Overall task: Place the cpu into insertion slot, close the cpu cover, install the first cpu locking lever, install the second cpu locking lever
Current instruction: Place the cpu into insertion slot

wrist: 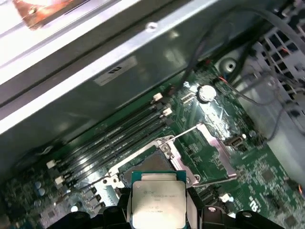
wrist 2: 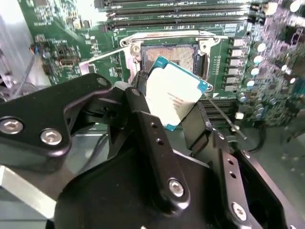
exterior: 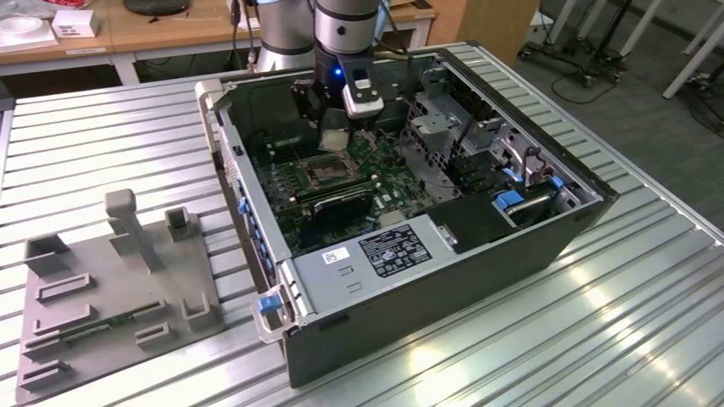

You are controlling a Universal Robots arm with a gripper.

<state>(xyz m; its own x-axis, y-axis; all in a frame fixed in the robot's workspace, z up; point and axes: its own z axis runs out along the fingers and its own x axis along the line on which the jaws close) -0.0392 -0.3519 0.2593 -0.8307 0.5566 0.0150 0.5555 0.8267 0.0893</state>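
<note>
My gripper (exterior: 336, 138) is shut on the cpu (wrist 2: 175, 93), a pale square chip with a green edge, pinched between the black fingers (wrist 2: 145, 125). It hangs tilted just above the insertion slot (wrist 2: 174, 53), apart from it. The insertion slot (wrist: 143, 168) lies uncovered, dark inside a silvery metal frame. In the first wrist view the cpu (wrist: 157, 202) sits just short of the slot. Two thin locking levers (wrist: 187, 133) (wrist: 215, 178) stick out free beside the socket. No cpu cover lies over the socket.
Long black memory slots (wrist: 112, 136) run beside the socket. The open computer case (exterior: 453, 280) walls in the board, with a metal drive cage (exterior: 442, 127) at the exterior view's right. A grey fixture (exterior: 114, 288) stands on the table at the exterior view's left.
</note>
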